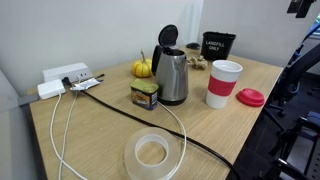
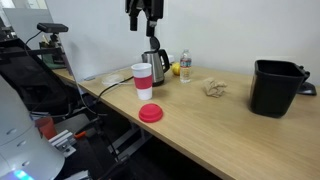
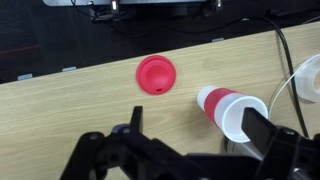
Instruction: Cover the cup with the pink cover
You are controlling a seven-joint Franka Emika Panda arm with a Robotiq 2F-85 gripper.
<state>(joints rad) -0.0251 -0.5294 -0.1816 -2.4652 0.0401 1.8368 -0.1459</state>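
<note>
The cup (image 1: 223,83) is white with a red-pink band and stands upright and uncovered beside the steel kettle (image 1: 172,72); it also shows in the other exterior view (image 2: 142,80) and the wrist view (image 3: 232,110). The pink cover (image 1: 250,97) lies flat on the table just beside the cup, near the table edge, and shows again in the exterior view (image 2: 151,113) and the wrist view (image 3: 156,75). My gripper (image 2: 145,27) hangs high above the cup and kettle. In the wrist view its fingers (image 3: 198,125) are open and empty, with the cup below between them.
A large clear tape roll (image 1: 152,153), a small food can, a yellow pumpkin (image 1: 142,68) and a power strip (image 1: 65,75) with cables share the table. A black printed bin (image 1: 218,44) stands at the back. A bottle (image 2: 185,65) and crumpled paper (image 2: 212,88) sit further along.
</note>
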